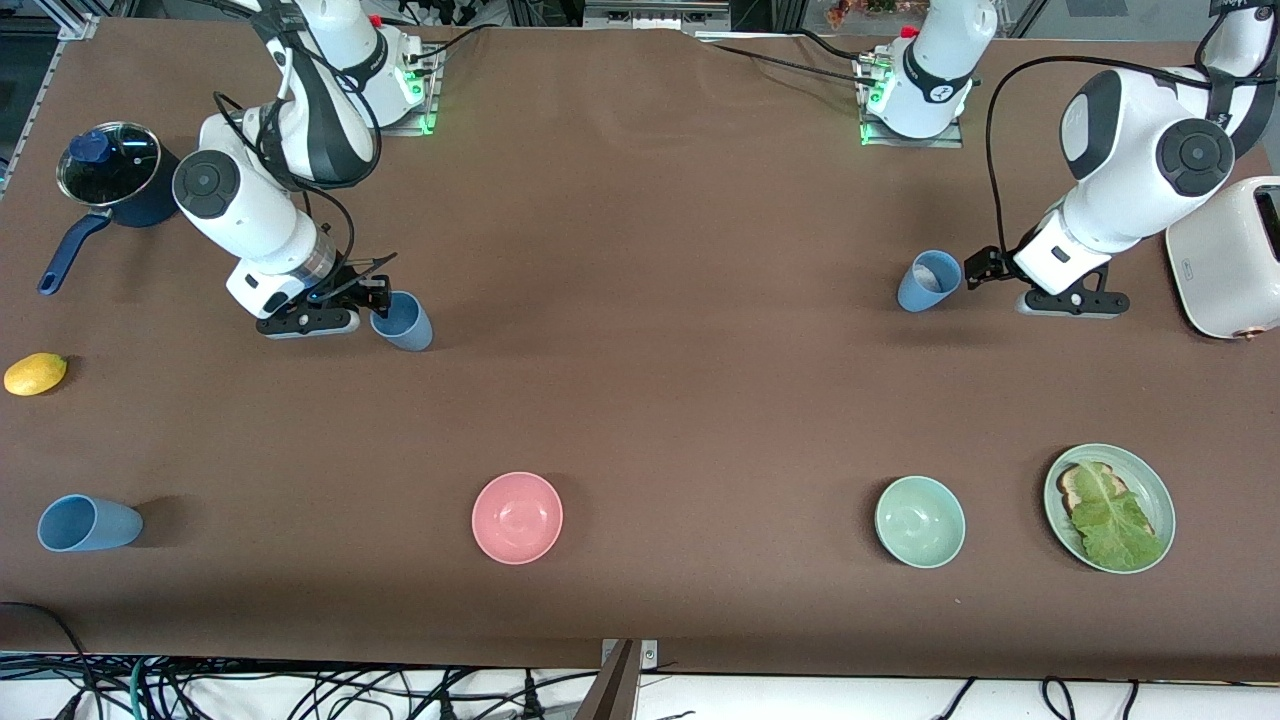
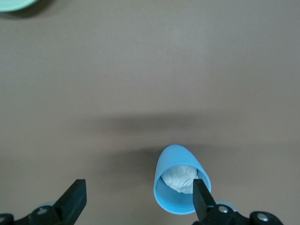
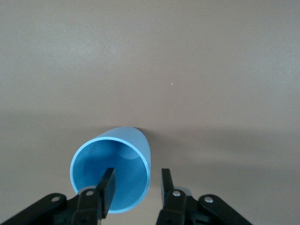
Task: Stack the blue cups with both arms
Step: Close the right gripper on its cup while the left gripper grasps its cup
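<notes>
Three blue cups show in the front view. One [image 1: 402, 320] [image 3: 112, 171] stands upright toward the right arm's end of the table. My right gripper [image 1: 380, 300] [image 3: 136, 185] is open and straddles its rim, one finger over the mouth and the other outside, both still higher than the cup. Toward the left arm's end, a second cup [image 1: 928, 281] [image 2: 180, 185] with something whitish inside stands upright. My left gripper [image 1: 965, 268] [image 2: 138, 199] is wide open at it, one finger over its mouth. A third cup [image 1: 88, 523] stands upright near the front edge.
A navy lidded saucepan [image 1: 110, 170] and a lemon [image 1: 35, 373] sit at the right arm's end. A pink bowl [image 1: 517, 517], a green bowl [image 1: 920, 521] and a green plate [image 1: 1160, 492] with toast and lettuce line the front. A white toaster [image 1: 1225, 260] stands beside the left arm.
</notes>
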